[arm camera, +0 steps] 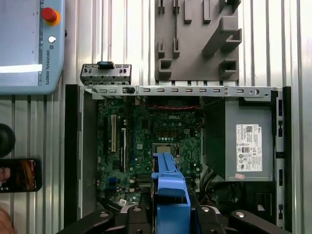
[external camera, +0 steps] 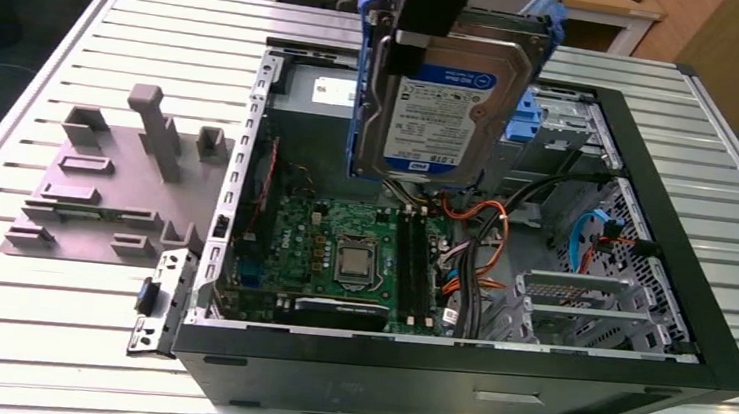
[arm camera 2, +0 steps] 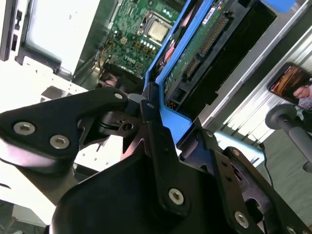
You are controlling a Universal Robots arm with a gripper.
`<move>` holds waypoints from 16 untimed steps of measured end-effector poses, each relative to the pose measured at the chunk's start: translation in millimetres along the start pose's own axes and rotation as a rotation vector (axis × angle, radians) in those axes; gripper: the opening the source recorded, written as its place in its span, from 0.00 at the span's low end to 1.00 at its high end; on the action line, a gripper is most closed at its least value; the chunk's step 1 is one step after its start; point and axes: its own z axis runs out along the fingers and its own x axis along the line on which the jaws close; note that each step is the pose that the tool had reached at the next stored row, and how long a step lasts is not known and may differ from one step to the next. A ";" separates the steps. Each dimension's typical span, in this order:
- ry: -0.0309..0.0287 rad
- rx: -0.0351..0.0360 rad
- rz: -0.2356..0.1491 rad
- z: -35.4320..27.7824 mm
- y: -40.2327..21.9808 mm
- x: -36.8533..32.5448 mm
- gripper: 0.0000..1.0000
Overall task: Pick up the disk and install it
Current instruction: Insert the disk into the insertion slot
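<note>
The disk (external camera: 453,104) hung upright above the open computer case (external camera: 639,190) in the exterior view. Its label face was toward the camera and it was clear of the motherboard (external camera: 339,250) below. The gripper (external camera: 419,26) was closed on the disk's upper edge, and the arm above it was cut off by the frame. Judged from this, the pick-up was complete and the carry toward the drive bay (external camera: 572,119) was in hand. Seating would likely call for lining up the blue rails with the bay guides. The disk itself did not hide that bay.

In the second wrist view, the gripper (arm camera 2: 148,95) had its fingers (arm camera 2: 151,122) clamped on the blue carrier rail of the disk (arm camera 2: 204,39). The circuit-board side faced the camera and the label face was turned away.

In the first wrist view, the disk (arm camera: 169,183) appeared edge-on over the motherboard (arm camera: 146,141). The gripper (arm camera: 168,214) body covered the contact points. The power supply (arm camera: 246,146) lay well apart.
</note>
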 end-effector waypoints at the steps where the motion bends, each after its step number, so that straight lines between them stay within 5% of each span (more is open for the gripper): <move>1: -0.0001 0.0000 0.000 0.5 -4.1 0.2 0.36; 2: -0.0002 0.0000 0.000 1.2 -12.1 0.4 0.36; 9: -0.0003 0.0001 0.000 3.4 -37.0 0.3 0.36; 16: -0.0002 0.0000 0.000 3.5 -40.6 0.2 0.36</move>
